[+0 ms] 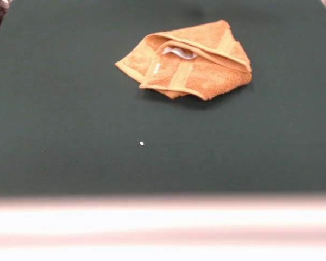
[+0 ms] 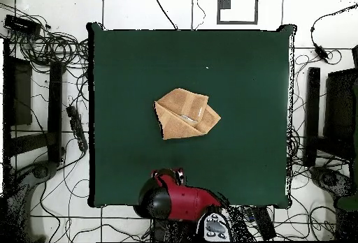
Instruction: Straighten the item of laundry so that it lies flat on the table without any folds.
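The towel (image 1: 187,61) lies crumpled in the upper middle of the front view, folded over itself into a rough wedge, with a flat border band running across its top layer and a small white label (image 1: 179,52) showing in the fold. In the overhead view it sits near the centre of the green bench (image 2: 126,79), slightly above the middle of the frame, as an uneven folded shape with a pointed corner toward the right. Bare green cloth surrounds it on every side, and none of its edges reaches a bench edge. A tiny white speck (image 1: 142,143) rests on the cloth below the towel in the front view. The red arm (image 2: 175,198) is bunched at the lower edge of the bench in the overhead view, clear of the towel. Its end effector cannot be made out, possibly hidden beneath the arm, so whether it is released or clenched I cannot tell
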`<act>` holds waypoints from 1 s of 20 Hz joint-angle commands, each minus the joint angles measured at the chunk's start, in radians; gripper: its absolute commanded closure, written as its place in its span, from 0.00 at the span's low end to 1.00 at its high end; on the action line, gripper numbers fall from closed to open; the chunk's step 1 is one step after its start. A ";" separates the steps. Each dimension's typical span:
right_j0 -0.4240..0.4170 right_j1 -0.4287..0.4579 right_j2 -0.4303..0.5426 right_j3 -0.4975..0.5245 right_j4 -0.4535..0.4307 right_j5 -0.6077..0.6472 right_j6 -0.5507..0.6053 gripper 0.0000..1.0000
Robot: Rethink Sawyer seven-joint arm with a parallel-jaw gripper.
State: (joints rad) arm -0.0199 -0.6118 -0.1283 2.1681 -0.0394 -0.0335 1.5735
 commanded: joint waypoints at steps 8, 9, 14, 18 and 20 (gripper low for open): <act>0.008 0.225 0.006 -0.118 0.007 -0.207 0.182 0.00; 0.006 0.239 0.005 -0.126 0.007 -0.219 0.180 0.00; -0.011 0.307 0.009 -0.169 0.002 -0.265 0.169 0.00; -0.014 0.353 0.006 -0.188 -0.001 -0.302 0.172 0.00; -0.010 0.356 0.001 -0.198 -0.006 -0.302 0.172 0.00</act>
State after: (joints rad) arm -0.0228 -0.4140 -0.1571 2.1512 -0.0847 -0.2491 1.5735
